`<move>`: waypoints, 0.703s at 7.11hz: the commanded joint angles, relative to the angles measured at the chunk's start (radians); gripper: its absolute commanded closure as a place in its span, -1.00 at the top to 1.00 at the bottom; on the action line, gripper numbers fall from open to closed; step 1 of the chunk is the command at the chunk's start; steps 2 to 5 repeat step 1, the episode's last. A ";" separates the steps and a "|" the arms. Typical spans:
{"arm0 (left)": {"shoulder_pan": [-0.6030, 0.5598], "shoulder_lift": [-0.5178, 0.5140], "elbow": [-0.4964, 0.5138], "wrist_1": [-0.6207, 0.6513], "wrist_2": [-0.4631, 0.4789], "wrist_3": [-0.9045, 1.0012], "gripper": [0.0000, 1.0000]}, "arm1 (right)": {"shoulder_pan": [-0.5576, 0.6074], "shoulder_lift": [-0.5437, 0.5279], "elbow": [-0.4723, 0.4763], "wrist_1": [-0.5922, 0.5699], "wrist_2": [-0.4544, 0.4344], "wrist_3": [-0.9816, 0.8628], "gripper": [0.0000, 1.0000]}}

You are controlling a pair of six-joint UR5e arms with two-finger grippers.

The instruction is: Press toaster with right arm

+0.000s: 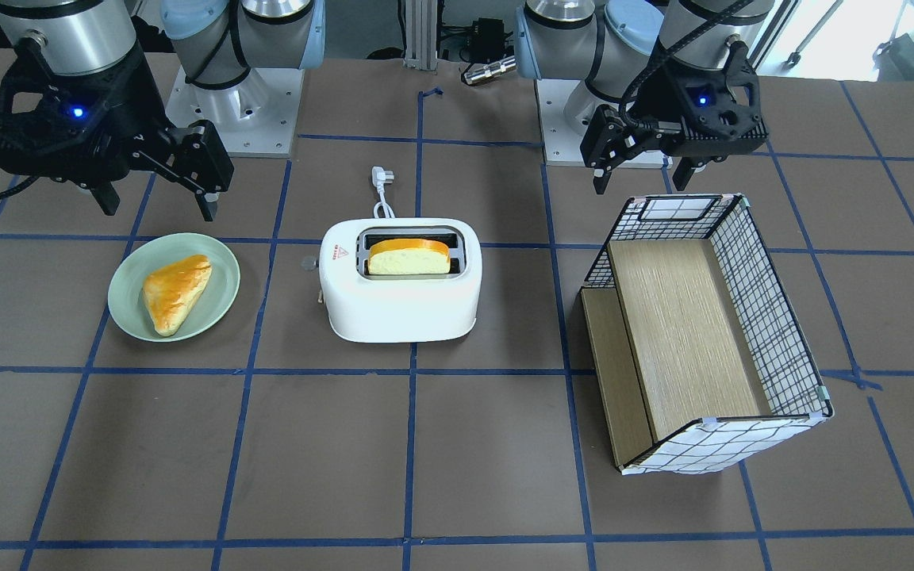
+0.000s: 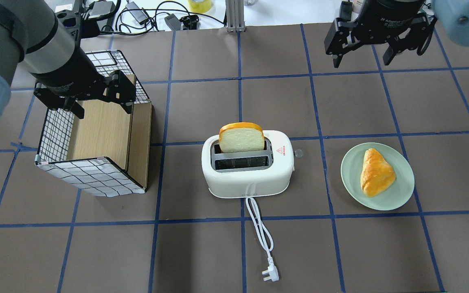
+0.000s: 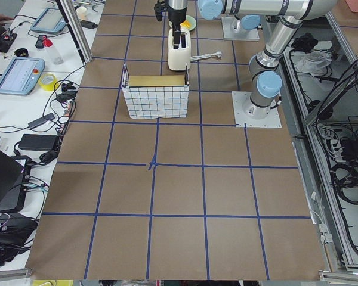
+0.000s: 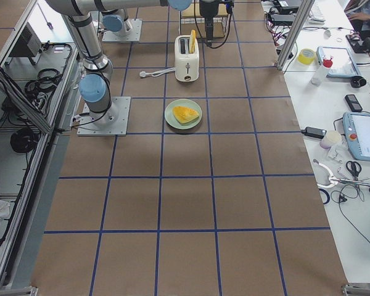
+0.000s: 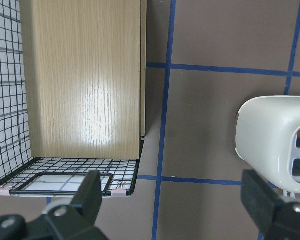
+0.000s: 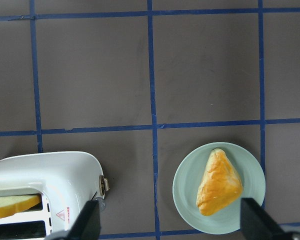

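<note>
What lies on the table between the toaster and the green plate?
In the overhead view, only bare table crossed by a blue tape line; the lever knob on the toaster juts toward the plate.

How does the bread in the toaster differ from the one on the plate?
The pale square bread slice stands upright in the white rounded toaster; the triangular pastry lies flat on the pale-green plate. The slice is cream-faced with an orange crust; the pastry is golden-orange all over. Both are orange-crusted baked goods.
</note>
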 commanded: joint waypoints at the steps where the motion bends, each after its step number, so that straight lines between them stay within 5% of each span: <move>1: 0.000 0.000 0.000 0.000 0.000 0.000 1.00 | 0.000 0.000 0.000 0.001 0.000 0.000 1.00; 5: 0.000 0.000 0.000 0.000 0.000 0.000 1.00 | 0.000 0.000 0.000 0.001 0.000 0.000 1.00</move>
